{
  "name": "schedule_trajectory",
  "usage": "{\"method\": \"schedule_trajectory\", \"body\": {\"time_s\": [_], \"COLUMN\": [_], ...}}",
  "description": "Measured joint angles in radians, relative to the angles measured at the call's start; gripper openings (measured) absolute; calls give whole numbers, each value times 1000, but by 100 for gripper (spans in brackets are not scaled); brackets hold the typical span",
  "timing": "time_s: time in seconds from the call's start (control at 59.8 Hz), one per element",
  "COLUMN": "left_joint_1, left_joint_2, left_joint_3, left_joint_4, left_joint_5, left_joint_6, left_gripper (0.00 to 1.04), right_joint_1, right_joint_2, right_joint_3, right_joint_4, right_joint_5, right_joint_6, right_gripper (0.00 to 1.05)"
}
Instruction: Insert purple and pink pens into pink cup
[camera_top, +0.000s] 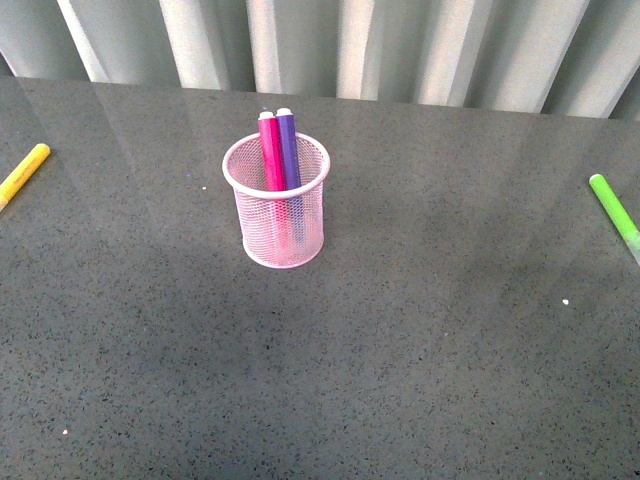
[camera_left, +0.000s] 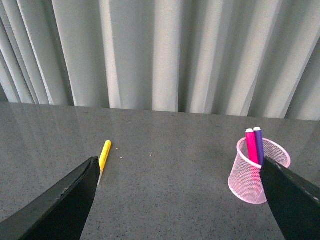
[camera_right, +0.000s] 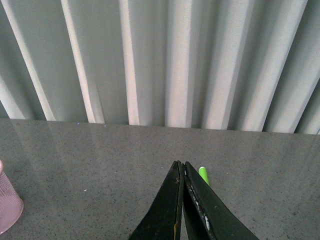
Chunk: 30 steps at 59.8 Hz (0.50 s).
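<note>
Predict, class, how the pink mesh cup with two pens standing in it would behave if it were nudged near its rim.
The pink cup is thin wire mesh, so probably light and easily slid. The pink pen and purple pen stick up above its rim, leaning to one side, so a high push may tip it. Its round wall suggests it would roll if toppled.

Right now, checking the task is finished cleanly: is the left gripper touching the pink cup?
Apart. In the front view the pink cup stands alone with both pens inside and no arm nearby; in the left wrist view the left gripper hangs open, clear of it.

left gripper (camera_left: 177, 200) gapes wide; right gripper (camera_right: 183, 172) has fingers pressed together.
</note>
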Motion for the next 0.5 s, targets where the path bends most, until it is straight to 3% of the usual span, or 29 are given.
{"method": "schedule_trajectory", "body": {"time_s": [0.217, 0.502], "left_joint_1": [0, 0], "left_joint_2": [0, 0], "left_joint_3": [0, 0], "left_joint_4": [0, 0], "left_joint_5": [0, 0], "left_joint_6": [0, 0], "left_gripper": [98, 98], "right_joint_1": [-94, -100], "right_joint_2": [-185, -401], "right_joint_3": [-31, -36], "right_joint_4": [-149, -338], "right_joint_5": [-89, -93], "right_joint_6": [0, 0], "right_gripper": [3, 3]}}
